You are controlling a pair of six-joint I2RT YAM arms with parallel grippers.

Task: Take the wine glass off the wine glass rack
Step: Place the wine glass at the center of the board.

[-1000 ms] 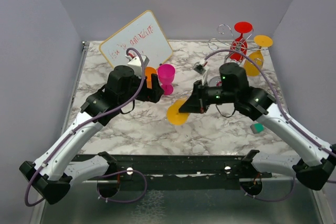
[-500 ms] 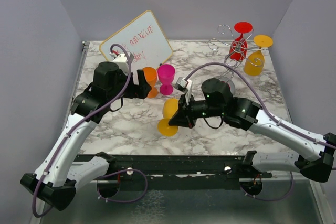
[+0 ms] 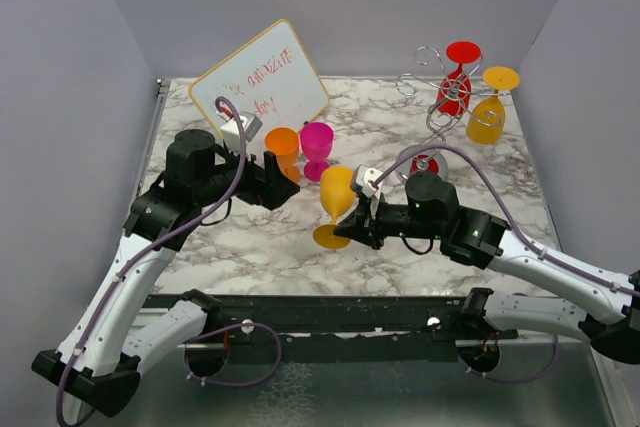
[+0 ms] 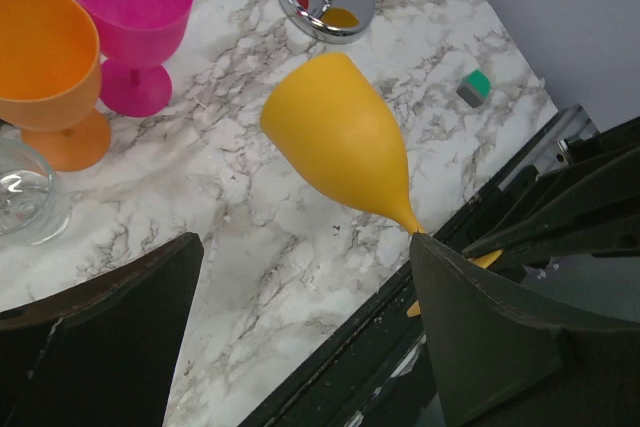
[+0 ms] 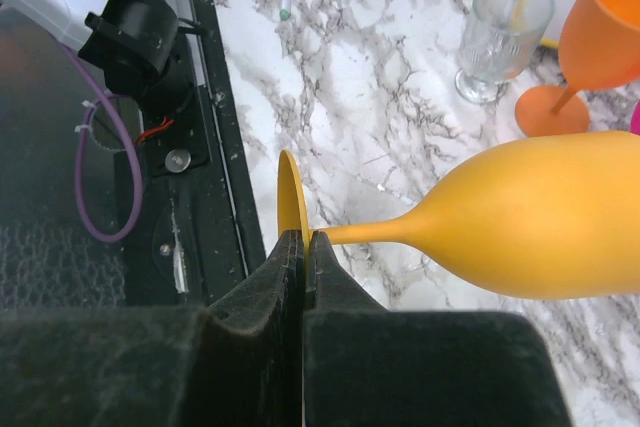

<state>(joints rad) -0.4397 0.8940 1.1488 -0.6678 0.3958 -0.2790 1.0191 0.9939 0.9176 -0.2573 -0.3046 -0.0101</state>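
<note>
Half the wine glass [image 5: 530,212] foot hides in clamped right end effector [image 5: 303,242]; left [image 4: 300,252] gapes.

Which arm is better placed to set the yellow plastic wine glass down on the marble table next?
Right: the right hand is shut on the foot of the yellow plastic wine glass over the marble table. The left hand is open and holds nothing.
</note>
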